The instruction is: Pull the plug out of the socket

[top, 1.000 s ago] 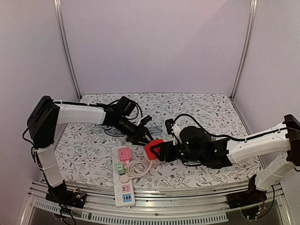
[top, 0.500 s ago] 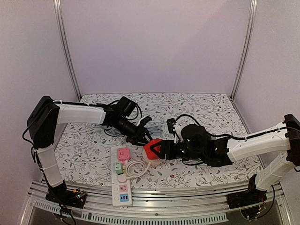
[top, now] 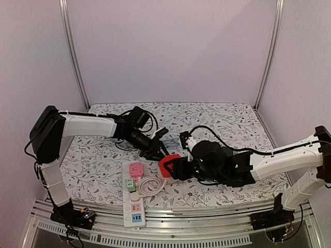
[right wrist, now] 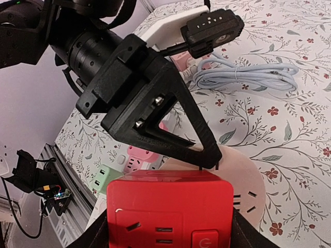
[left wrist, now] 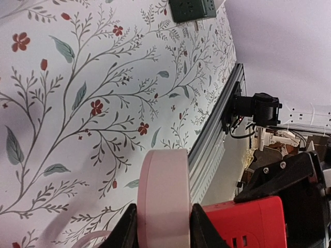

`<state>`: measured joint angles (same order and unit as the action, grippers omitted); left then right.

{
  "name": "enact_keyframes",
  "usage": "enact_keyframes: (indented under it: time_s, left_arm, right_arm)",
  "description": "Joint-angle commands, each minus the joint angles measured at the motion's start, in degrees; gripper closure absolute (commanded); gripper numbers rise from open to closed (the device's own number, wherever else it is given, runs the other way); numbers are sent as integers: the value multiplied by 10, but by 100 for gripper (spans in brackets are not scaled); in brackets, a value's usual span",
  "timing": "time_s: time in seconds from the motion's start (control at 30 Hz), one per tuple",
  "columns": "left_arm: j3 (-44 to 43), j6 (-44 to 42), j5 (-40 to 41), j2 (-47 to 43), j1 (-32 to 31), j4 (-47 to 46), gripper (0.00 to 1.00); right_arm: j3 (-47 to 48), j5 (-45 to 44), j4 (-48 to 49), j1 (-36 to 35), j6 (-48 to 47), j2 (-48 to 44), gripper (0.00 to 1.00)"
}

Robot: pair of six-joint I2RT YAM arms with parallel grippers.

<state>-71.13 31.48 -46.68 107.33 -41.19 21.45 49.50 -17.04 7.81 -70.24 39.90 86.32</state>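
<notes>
Here left jaws clamp a smooth pink disc plug (left wrist: 163, 196); right jaws grip a blocky red socket (right wrist: 170, 212); a white power strip (top: 136, 206) lies near.

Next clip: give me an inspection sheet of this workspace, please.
Surface: floral cloth, lying flat.
Job's things: red socket and pink plug, close together; whether joined, unclear.
Clutter: power strip carrying pink adaptor and green adaptor.
Grippers: left gripper shut on pink plug; right gripper shut on red socket.
Cables: white cable coiled by the strip; black cable over the right arm.
Surroundings: lilac walls; metal rail at near edge.
</notes>
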Motion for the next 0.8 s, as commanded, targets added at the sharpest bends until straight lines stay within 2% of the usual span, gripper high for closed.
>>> enact_keyframes:
  time_s: [0.0, 0.33, 0.77]
  left_arm:
    - [-3, -21, -26, 1, -5, 23, 69]
    - [-3, -20, -24, 7, 3, 23, 70]
    - [-3, -23, -21, 5, 3, 23, 70]
  right_arm:
    - [54, -119, -43, -19, -34, 6, 88]
    - [133, -234, -135, -77, -97, 48, 88]
    - [140, -251, -149, -84, -93, 52, 88]
